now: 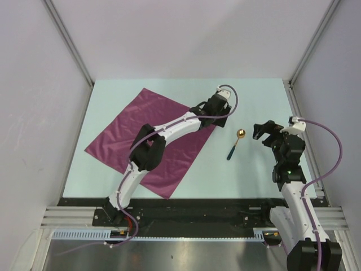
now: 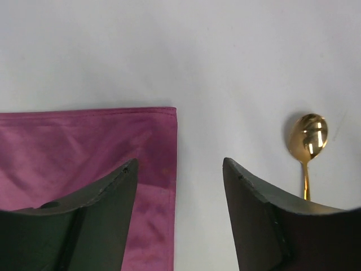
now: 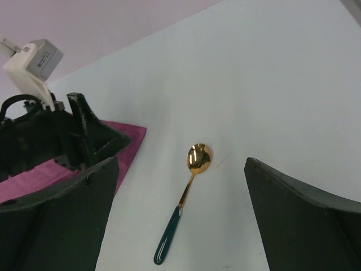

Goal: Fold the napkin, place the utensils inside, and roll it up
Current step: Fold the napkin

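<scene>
No readable text, label, brand or number shows anywhere.

Both arms are built alike. The left arm [image 1: 175, 124] has white tube links joined by bulky black joint housings. A thin purple cable [image 1: 236, 104] runs along it to a small white camera box [image 1: 224, 90] at the wrist. From the right wrist view that box is cream with a grey face. The right arm [image 1: 299, 203] is white lower down and black above, its own purple cable [image 1: 337, 148] looping wide, and a tiny green light [image 1: 289, 167] seems to glow on the black housing. The left gripper [image 2: 175, 166] and right gripper [image 3: 181, 160] carry matte, near-black wedge fingers [image 2: 96, 226], each with a small pit near the tip.
</scene>
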`<state>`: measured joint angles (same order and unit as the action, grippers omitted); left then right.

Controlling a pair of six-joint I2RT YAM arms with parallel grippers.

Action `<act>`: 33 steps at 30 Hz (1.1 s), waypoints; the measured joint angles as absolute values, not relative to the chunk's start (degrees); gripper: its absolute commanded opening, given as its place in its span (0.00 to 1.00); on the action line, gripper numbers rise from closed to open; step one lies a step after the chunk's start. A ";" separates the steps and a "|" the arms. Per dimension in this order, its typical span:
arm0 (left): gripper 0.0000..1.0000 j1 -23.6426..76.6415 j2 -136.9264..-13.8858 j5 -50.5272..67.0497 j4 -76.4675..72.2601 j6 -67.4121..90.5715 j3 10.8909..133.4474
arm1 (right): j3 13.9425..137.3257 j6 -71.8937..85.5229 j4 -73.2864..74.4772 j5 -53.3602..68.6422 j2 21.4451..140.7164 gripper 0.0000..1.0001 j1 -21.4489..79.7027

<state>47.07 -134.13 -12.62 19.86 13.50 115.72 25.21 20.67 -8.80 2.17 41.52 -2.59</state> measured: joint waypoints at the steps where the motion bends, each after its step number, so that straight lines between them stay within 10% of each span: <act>1: 0.64 47.07 -135.06 -12.25 20.14 13.54 116.29 | 25.21 20.93 -8.29 2.74 41.41 0.99 -2.59; 33: 0.43 41.43 -148.46 -6.66 20.38 27.20 129.25 | 25.98 26.55 -5.54 11.51 40.88 0.99 -2.59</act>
<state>41.43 -148.46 -6.66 20.38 27.20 129.25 25.98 26.55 -5.54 11.51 40.88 -2.59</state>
